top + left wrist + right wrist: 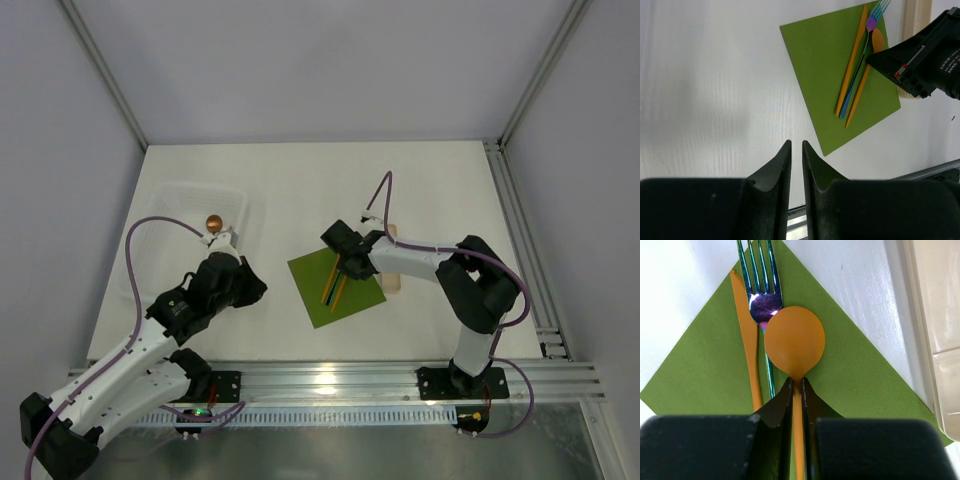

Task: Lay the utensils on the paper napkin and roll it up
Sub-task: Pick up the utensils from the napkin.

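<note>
The olive-green paper napkin (352,298) lies as a diamond on the white table, also in the left wrist view (815,65) and the right wrist view (700,370). On it lie side by side an orange knife (747,340), an iridescent fork (760,295) and an orange spoon (794,342). They show as a bundle in the top view (333,285) and the left wrist view (852,75). My right gripper (796,382) is shut on the spoon's handle just below the bowl, low over the napkin (345,265). My left gripper (796,145) is shut and empty, left of the napkin (250,290).
A clear plastic tray (190,215) stands at the left with a copper-coloured ball (213,221) in it. A pale beige plastic tray lies along the napkin's right side, close to my right gripper. An aluminium rail (330,380) runs along the near edge.
</note>
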Action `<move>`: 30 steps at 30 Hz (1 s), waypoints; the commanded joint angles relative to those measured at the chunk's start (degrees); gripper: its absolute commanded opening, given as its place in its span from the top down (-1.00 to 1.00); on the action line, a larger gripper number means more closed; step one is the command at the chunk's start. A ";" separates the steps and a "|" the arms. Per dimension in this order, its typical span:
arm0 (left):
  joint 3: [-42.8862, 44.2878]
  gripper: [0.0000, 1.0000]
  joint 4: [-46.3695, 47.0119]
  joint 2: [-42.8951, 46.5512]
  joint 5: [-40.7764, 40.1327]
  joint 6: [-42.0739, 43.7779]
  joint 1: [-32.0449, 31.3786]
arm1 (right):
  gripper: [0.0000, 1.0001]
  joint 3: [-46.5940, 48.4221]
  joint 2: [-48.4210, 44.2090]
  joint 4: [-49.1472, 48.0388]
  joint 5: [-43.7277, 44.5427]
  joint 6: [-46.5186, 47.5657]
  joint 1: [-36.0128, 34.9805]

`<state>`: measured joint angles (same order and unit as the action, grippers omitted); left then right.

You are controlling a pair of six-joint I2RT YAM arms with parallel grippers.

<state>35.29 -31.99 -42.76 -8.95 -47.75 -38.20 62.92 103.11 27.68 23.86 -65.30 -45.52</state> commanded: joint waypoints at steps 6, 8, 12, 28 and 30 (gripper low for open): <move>-0.22 0.70 1.40 0.31 -0.19 0.55 -0.13 | 0.93 -0.08 -3.35 -1.75 1.19 -1.94 0.34; -0.04 0.70 1.40 0.22 -0.19 0.55 -0.13 | 0.93 0.28 -3.18 -1.67 1.28 -2.11 0.52; -0.13 0.69 1.14 0.66 -0.45 0.64 -0.13 | 0.92 0.54 -3.35 -1.93 1.10 -2.11 0.78; -0.13 0.69 0.96 0.75 -0.54 0.64 -0.21 | 0.92 1.77 -2.83 -1.75 1.72 -5.01 1.13; 0.04 0.69 1.05 0.75 -0.54 0.72 -0.13 | 0.93 2.03 -2.30 -1.75 1.63 -4.93 1.13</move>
<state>35.27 -32.01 -42.65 -8.97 -47.75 -38.20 62.78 102.56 26.98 23.59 -68.47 -44.51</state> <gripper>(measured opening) 0.154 0.095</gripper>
